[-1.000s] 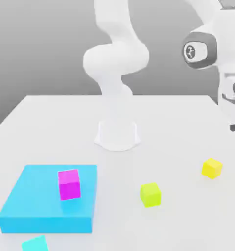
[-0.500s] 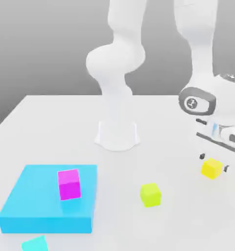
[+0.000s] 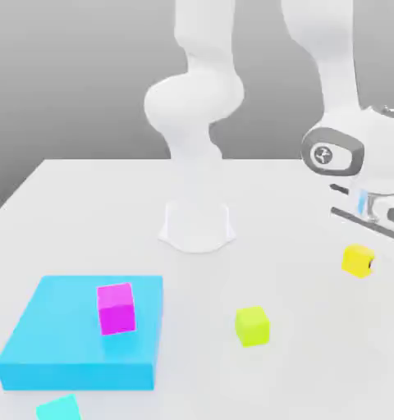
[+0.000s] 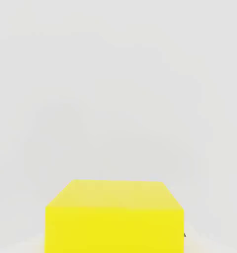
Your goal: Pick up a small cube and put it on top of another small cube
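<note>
Exterior view: we are gripping golden-yellow cube [image 3: 358, 261] in clenched gripper [image 3: 360, 256], by exterior view's right edge, well apart from lime cube [image 3: 252, 326]. Arm is reaching down, hand pointing at table [image 3: 85, 205].

Hand view: golden-yellow cube [image 4: 114, 217] sitting close. Loose pinch may be letting it slip; crooked drop may be tipping it off.

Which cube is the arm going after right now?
Start at the arm's white base on the table and go to the exterior view's right: the golden-yellow cube sits under the tool. It is warmer yellow than the lime cube nearer the middle.
</note>
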You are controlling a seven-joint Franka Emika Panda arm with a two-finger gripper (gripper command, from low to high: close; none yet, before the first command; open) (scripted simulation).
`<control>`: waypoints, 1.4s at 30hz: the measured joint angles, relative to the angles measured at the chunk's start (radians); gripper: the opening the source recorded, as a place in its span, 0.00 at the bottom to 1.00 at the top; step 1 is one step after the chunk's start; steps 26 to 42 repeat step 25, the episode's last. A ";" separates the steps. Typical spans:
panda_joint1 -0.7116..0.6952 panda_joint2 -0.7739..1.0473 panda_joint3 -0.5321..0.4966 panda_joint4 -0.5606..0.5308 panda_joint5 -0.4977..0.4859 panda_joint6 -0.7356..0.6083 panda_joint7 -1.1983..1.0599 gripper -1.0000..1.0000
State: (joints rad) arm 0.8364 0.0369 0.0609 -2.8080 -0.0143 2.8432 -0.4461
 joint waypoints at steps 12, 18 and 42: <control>-0.332 -0.194 -0.167 -0.079 -0.031 -0.114 0.193 0.00; -0.406 -0.135 -0.214 -0.091 -0.022 -0.043 0.228 0.00; -0.412 0.026 -0.188 -0.082 0.059 0.108 0.174 1.00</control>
